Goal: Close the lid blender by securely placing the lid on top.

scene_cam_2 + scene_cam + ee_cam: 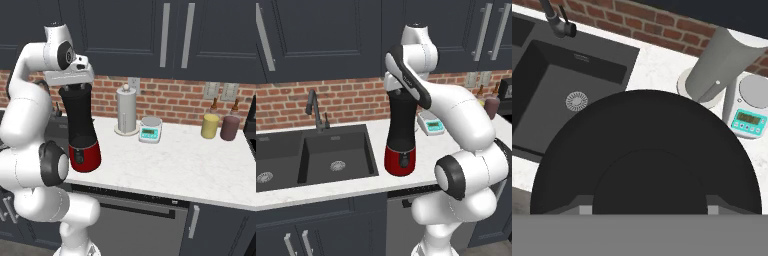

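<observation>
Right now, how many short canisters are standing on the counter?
2. The yellow canister and the maroon canister stand side by side near the brick wall at the counter's far right end. The arm could hide others.

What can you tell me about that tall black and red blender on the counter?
The blender has a tall, matte black cylindrical jar on a rounded, glossy red base with a small black front panel. It stands upright on the white counter, right of the dark sink. The robot's gripper is directly over its top; in the hand view a round black disc covers its mouth.
</observation>
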